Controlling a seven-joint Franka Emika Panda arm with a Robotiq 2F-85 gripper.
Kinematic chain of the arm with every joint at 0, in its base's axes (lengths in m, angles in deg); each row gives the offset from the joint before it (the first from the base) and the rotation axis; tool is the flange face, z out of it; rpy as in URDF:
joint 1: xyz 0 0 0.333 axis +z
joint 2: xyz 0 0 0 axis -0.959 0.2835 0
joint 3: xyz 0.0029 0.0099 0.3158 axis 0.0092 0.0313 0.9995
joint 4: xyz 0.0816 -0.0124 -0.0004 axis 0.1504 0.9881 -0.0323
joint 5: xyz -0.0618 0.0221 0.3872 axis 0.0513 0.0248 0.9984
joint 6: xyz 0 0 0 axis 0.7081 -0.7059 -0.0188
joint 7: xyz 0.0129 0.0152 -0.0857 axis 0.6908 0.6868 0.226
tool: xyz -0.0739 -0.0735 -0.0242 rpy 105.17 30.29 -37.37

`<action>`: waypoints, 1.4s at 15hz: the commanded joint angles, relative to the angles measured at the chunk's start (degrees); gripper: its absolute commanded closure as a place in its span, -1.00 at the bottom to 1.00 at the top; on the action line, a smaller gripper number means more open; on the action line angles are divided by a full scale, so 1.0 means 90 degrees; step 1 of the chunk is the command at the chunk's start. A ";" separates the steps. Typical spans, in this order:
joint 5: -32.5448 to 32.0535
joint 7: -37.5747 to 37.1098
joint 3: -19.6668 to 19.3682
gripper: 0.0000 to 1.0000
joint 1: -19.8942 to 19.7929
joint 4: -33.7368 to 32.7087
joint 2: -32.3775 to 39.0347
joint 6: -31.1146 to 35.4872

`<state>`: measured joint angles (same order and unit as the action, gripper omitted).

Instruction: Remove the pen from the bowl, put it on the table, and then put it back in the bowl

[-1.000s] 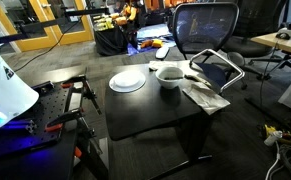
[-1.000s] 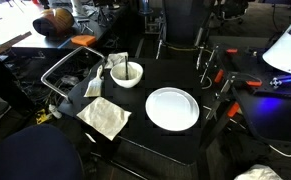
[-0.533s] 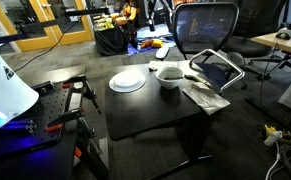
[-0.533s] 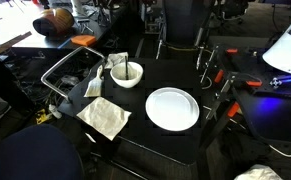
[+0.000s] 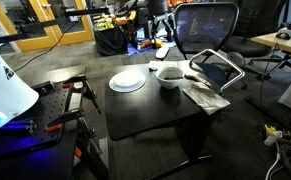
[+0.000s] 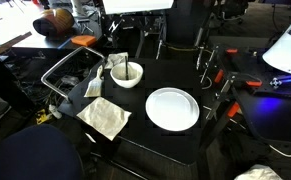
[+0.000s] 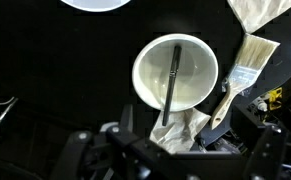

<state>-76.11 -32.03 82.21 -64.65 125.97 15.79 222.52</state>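
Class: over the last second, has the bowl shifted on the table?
No. In both exterior views the bowl keeps the same place relative to the white plate, with the pen inside it.

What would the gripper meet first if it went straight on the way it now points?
Probably the pen lying in the bowl, which sits just ahead of the gripper in the wrist view; depth is unclear.
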 commanded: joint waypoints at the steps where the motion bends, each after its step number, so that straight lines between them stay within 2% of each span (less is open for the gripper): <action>1: -0.0023 -0.0187 -0.0302 -1.00 0.0294 -0.0302 0.0499 0.0239; 10: 0.0111 -0.0059 -0.0810 -1.00 0.0552 -0.0963 0.1341 0.0240; 17: 0.0371 0.0004 -0.0880 -0.98 0.0586 -0.1211 0.1808 0.0225; 19: 0.0457 0.0020 -0.0895 -0.75 0.0599 -0.1238 0.1896 0.0219; 21: 0.0552 0.0032 -0.0913 -0.37 0.0616 -0.1276 0.1971 0.0214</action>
<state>-73.03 -32.29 75.13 -60.24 115.80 32.28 224.34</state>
